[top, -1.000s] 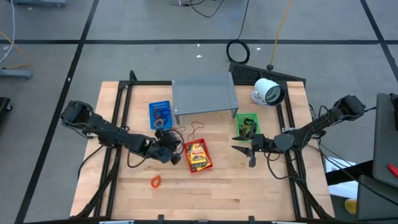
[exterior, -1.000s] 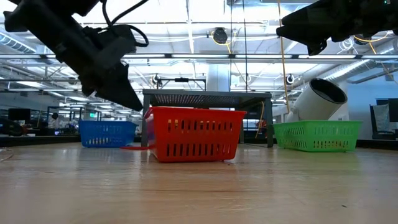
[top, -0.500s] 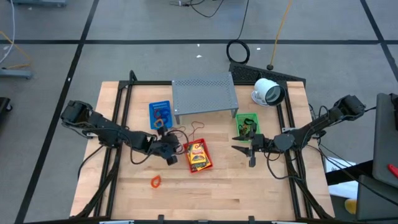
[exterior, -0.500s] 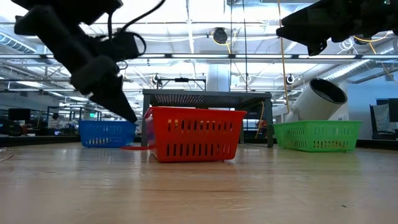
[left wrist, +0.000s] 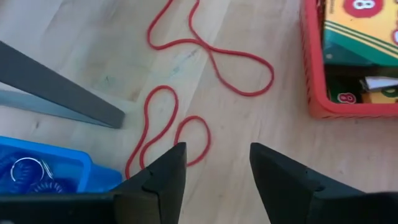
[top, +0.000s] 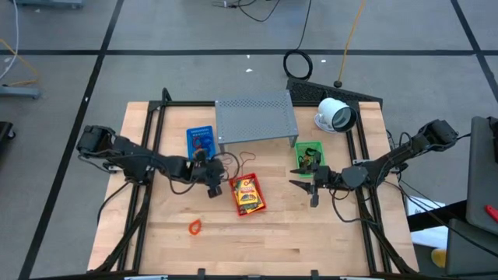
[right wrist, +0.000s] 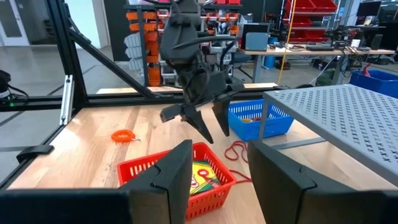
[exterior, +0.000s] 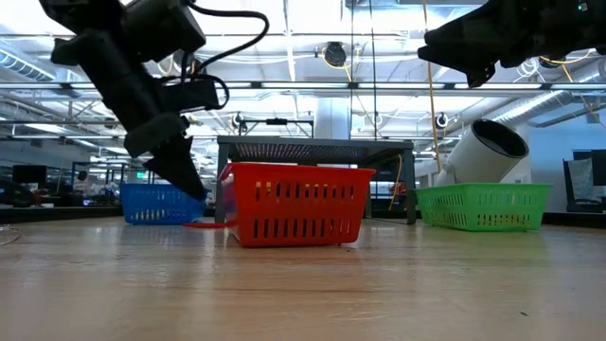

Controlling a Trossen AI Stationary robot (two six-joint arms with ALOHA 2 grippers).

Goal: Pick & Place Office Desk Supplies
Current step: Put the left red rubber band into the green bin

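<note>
Left hand (left wrist: 211, 177) spread, empty, hovering over red rubber bands (left wrist: 186, 87) lying loose on the wooden surface (top: 296, 233) between blue basket (top: 200, 141) and red basket (top: 247, 194). Yellow packets (left wrist: 357, 28) in the red basket. Right hand (top: 313, 194) spread, empty, poised beside the green basket (top: 308, 155).

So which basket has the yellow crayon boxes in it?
The red basket, in the middle of the table. It holds yellow and green packets; the blue basket holds small loose items and the green basket dark pieces.
</note>
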